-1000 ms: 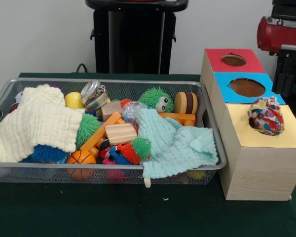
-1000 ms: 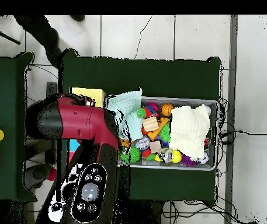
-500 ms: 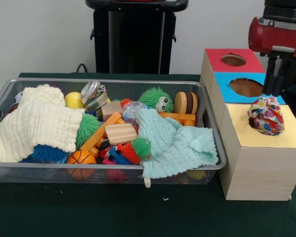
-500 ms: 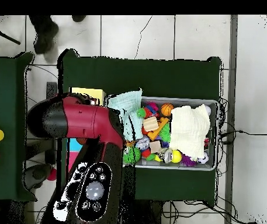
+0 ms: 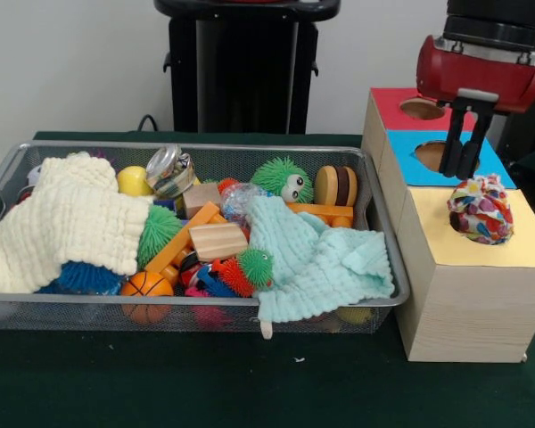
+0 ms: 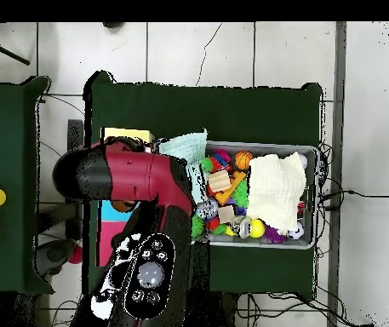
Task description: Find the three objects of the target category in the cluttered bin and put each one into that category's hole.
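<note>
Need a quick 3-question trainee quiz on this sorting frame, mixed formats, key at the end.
1. True or false: the gripper hangs above the blue panel of the sorting box.
2. What sits on the yellow panel?
A. wooden block
B. multicoloured cloth bundle
C. orange ball
3. Fill in: the mint cloth drapes over the ___ rim of the wire bin, as the front view shows it.

Key: 1 true; 2 B; 3 front

The tool (image 5: 464, 169) hangs empty over the box's blue hole (image 5: 446, 157), beside a patterned bundle (image 5: 481, 209).
</note>
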